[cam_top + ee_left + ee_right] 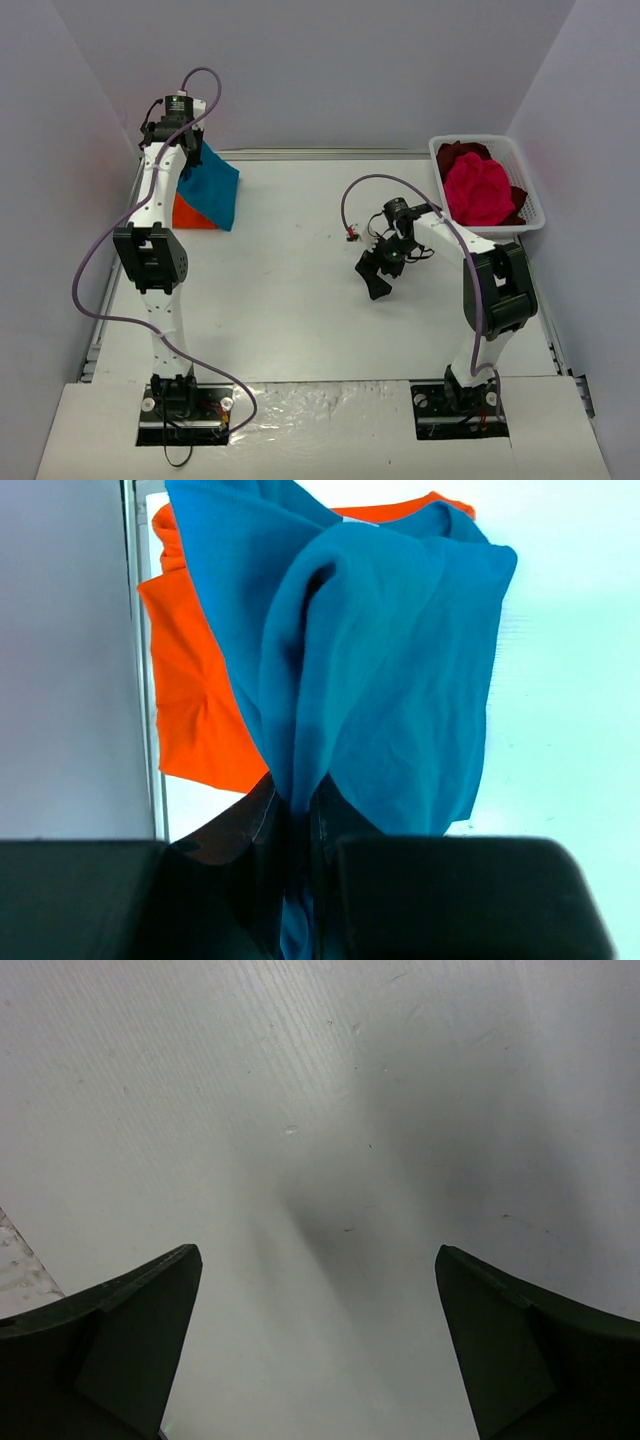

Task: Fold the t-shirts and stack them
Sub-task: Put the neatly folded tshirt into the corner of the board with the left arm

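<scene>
My left gripper (186,152) is shut on a fold of the teal-blue t-shirt (213,189) and holds it raised at the table's far left; the cloth drapes down from the jaws (296,810) in the left wrist view. Under it lies the orange t-shirt (188,213), flat on the table (195,700) by the left edge. The magenta-pink t-shirt (478,189) and the dark red t-shirt (463,154) are heaped in the white basket. My right gripper (380,270) hangs open over bare table at centre right, nothing between its fingers (135,1330).
The white slotted basket (533,212) stands at the far right corner. Grey walls close the table on three sides. A raised rim (143,660) runs along the table's left edge, close to the orange shirt.
</scene>
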### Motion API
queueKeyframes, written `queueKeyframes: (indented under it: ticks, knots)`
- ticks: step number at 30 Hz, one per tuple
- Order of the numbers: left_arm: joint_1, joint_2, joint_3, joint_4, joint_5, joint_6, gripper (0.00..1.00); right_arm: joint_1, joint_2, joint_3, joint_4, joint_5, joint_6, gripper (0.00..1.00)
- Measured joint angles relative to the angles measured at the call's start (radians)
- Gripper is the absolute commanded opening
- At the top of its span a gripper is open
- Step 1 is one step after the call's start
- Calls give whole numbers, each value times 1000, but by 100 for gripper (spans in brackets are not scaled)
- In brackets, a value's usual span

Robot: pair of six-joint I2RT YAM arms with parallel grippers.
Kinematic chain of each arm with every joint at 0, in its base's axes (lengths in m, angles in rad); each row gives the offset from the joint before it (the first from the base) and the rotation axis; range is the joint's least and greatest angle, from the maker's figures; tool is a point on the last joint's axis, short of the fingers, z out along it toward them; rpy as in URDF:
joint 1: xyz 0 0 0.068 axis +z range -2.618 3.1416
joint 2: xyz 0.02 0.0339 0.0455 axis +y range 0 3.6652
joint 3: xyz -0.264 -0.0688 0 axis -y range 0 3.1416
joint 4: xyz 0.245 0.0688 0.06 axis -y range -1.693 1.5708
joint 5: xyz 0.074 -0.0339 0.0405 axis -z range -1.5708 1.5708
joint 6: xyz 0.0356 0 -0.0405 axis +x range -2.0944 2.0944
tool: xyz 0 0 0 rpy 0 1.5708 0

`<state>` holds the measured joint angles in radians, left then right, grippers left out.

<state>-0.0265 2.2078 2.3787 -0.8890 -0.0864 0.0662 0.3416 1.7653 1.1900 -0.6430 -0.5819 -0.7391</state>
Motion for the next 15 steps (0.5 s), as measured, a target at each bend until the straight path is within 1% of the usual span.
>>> queueKeyframes:
  ticks: [11, 15]
  knots:
    - [23, 0, -5, 3, 10, 30, 2, -2, 0, -3, 2, 11, 0, 100]
    - [44, -7, -62, 47, 11, 41, 2, -8, 0, -5, 5, 12, 0, 100]
